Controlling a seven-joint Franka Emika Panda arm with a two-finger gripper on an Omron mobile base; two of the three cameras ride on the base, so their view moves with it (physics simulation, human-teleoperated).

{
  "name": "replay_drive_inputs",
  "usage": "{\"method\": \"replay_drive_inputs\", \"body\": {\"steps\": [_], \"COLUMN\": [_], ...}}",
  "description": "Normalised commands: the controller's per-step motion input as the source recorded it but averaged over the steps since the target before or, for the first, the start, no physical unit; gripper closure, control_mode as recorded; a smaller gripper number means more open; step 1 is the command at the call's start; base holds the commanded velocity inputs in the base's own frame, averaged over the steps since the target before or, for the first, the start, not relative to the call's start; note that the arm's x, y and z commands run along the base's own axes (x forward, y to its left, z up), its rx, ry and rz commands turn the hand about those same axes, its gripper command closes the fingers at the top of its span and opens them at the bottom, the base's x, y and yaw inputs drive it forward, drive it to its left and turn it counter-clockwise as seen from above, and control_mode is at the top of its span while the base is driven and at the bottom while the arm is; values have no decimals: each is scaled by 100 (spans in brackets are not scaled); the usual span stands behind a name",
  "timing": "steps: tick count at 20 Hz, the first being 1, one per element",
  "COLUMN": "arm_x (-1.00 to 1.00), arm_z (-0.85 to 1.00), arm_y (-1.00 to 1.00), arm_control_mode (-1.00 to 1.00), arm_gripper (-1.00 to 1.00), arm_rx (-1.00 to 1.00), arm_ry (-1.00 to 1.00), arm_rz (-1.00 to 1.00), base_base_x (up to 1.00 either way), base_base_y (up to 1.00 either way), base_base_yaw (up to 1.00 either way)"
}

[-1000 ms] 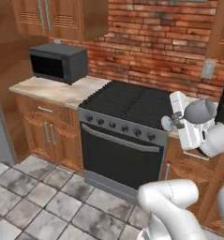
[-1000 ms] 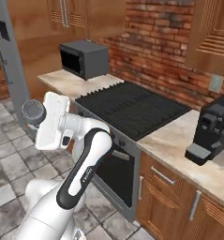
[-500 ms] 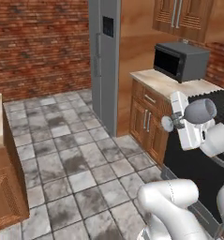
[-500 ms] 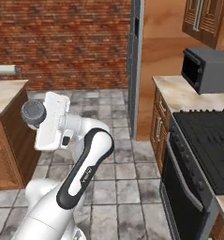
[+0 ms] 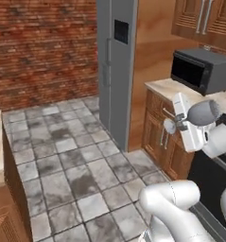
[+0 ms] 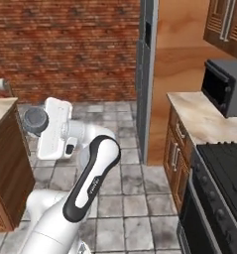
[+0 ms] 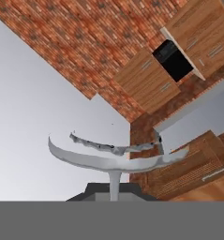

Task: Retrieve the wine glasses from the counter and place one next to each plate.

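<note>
The white arm is seen rising from the lower right of the left base view, bent sharply at a rounded elbow, with the hand held up at mid-right of the frame. In the right base view the arm rises from the lower left, its dark-jointed forearm angled up to the hand at left. The gripper (image 7: 114, 187) is closed on the thin stem of a wine glass (image 7: 111, 157), whose foot is spread above the fingertips.

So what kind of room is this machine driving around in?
Most likely a home kitchen, a rendered one: a tall grey fridge, a black microwave on a marbled counter over wooden cabinets, and a black stove beside it, with brick walls and a tiled floor.
</note>
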Motion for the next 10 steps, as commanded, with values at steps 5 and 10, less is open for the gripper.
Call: {"method": "replay_drive_inputs", "body": {"steps": [5, 10], "arm_x": [0, 0], "arm_z": [0, 0], "arm_y": [0, 0], "arm_control_mode": [100, 100], "arm_gripper": [100, 100], "arm_rx": [0, 0], "arm_ry": [0, 0], "arm_rz": [0, 0], "base_base_x": [100, 100], "base_base_y": [88, 41], "base_base_yaw": [-31, -5]}}
